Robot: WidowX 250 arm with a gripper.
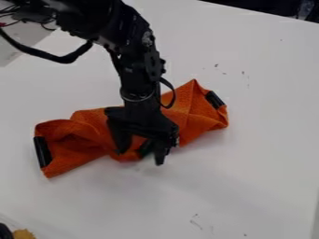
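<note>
The black gripper (140,156) hangs over the middle of a crumpled orange cloth (193,114), near the cloth's lower edge. Its two fingers stand apart, with orange fabric visible between them; whether they touch it I cannot tell. A black clip or band (42,151) lies along the cloth's left end, and a similar black piece (215,99) is at its upper right end. Part of the cloth's middle is hidden under the gripper body. A small dark green patch shows between the fingers.
The cloth lies on a white table (249,186) with a few small dark marks. At the bottom left corner is a tan object (24,234) beside something black. Cables hang from the arm at the upper left.
</note>
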